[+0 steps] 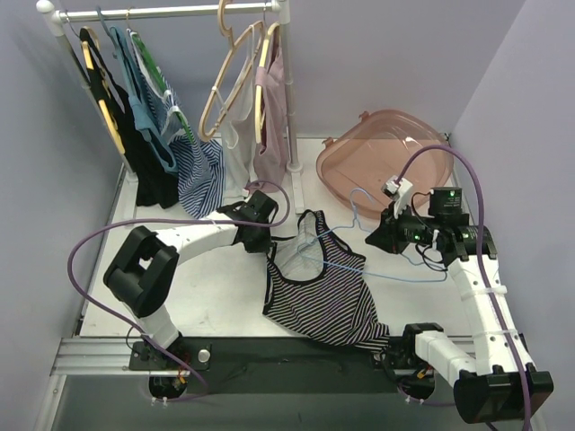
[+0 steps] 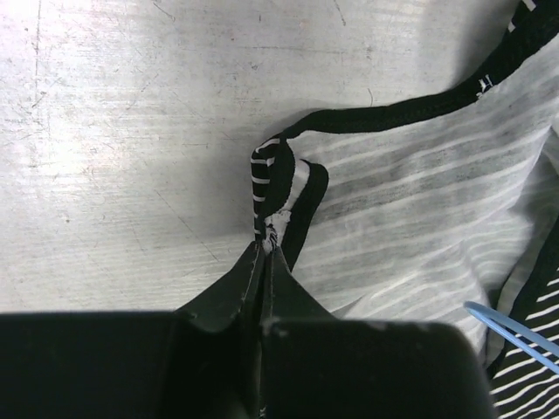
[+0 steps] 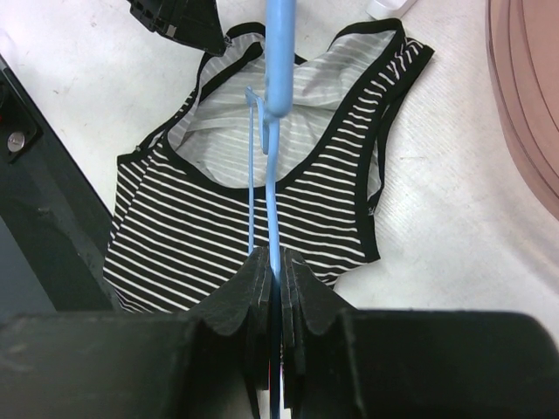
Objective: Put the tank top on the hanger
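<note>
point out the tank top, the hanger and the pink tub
tank top (image 1: 328,303), top view, striped front body
hanger (image 3: 279,57), right wrist view, thick blue rod
pink tub (image 1: 359,163), top view, bare inside wall

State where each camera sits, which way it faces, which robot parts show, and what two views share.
Top external: above and behind the robot, facing down and forward over the table to the clothes rail; left arm and right arm show.
Left wrist: on the left arm, facing down at a tank top strap; left gripper shut on it.
Right wrist: on the right arm, facing along the hanger to the tank top; right gripper shut on the hanger.
Shared: all three show the tank top.
</note>
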Controlling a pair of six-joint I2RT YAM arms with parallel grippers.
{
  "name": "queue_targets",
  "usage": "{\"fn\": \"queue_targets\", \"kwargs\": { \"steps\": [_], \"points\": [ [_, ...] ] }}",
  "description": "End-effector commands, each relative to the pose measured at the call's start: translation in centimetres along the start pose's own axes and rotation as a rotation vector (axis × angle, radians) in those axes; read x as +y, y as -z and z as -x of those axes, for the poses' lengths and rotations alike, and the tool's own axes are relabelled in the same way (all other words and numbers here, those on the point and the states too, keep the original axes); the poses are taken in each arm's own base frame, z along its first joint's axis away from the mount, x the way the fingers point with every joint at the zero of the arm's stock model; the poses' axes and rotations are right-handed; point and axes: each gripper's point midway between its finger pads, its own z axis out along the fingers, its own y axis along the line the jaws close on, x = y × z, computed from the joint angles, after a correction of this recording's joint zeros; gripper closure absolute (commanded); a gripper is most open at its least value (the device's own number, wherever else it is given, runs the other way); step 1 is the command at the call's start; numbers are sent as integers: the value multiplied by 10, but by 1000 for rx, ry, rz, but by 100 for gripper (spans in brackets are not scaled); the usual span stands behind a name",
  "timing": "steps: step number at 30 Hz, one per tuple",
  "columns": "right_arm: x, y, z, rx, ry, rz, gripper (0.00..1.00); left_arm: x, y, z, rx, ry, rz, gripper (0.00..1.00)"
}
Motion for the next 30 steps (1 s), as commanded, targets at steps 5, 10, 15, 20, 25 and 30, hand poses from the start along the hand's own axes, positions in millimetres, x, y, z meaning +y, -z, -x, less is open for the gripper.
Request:
{"fn": "queue_targets", "kwargs": {
  "steps": [5, 10, 15, 20, 25, 30],
  "points": [
    [0, -22, 15, -39, 6, 78, 100, -26, 54, 32, -128, -32, -136, 99],
    [1, -33, 24, -51, -30, 122, 100, -30, 77, 27, -122, -59, -195, 100],
    [18, -42, 33, -82, -82, 218, 100, -36, 92, 26, -118, -70, -237, 100],
    [27, -52, 39, -112, -193, 275, 100, -50, 117, 30, -146, -78, -294, 100],
    [34, -59, 27, -87, -259, 310, 100, -55, 147, 39, -200, -79, -330, 100],
    [52, -65, 21, -77, -310, 369, 100, -65, 170, 38, -217, -111, -380, 100]
  ]
}}
